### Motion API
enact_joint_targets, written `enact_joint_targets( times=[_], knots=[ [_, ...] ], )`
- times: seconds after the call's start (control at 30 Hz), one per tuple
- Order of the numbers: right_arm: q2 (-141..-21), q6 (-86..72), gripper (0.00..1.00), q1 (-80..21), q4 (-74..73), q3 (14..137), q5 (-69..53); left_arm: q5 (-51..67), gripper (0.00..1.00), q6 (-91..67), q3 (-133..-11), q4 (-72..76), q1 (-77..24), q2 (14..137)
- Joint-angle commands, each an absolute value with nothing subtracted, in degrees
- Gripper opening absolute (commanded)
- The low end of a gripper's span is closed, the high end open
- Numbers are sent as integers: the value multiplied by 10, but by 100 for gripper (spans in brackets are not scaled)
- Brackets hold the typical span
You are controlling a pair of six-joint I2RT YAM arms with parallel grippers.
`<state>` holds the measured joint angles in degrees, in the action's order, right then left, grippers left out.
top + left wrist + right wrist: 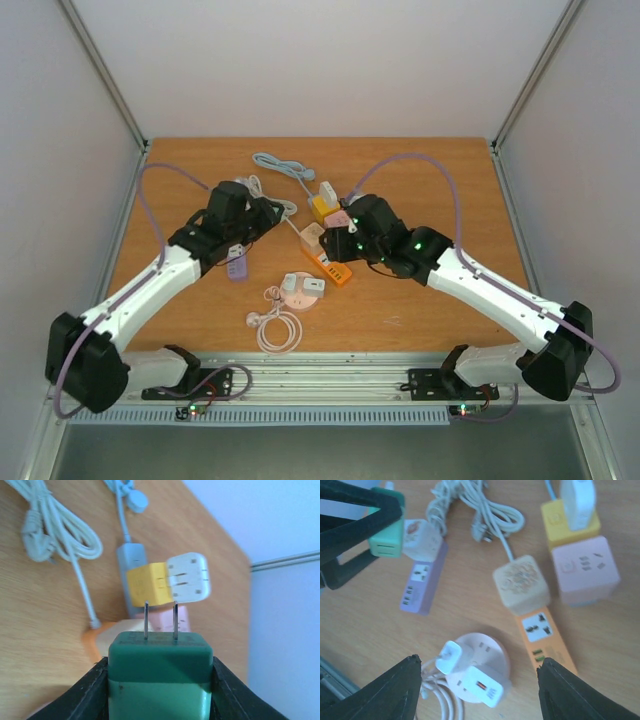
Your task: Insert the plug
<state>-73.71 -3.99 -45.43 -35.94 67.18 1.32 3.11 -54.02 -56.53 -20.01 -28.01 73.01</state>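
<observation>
left hand clamps green plug, prongs jutting ahead | right hand spread wide

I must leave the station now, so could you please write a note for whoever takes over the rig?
Left gripper: shut on the green plug, prongs bare and pointing forward.
Right gripper: open, holding nothing, above the beige cube.
The purple strip lies near the plug; the orange strip lies by the round socket.
Done: plug grasped. Left: line up the prongs with a free socket and push in; which socket is meant I cannot tell.
</observation>
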Motion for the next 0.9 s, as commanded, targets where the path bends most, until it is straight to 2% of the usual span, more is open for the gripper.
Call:
enact_joint_targets(
  times=[0.0, 0.27, 0.57, 0.87],
  knots=[
    [-728, -40, 66, -509, -259, 668, 95, 88, 32, -696, -527, -84, -276, 664],
    [-781, 40, 68, -565, -123, 707, 105, 125, 32, -868, -519, -31, -276, 607],
    [-815, 69, 69, -590, -32, 721, 123, 91, 32, -909, -515, -47, -276, 549],
    [-833, 64, 68, -591, 15, 732, 151, 103, 33, -941, -504, -31, -276, 543]
  ],
)
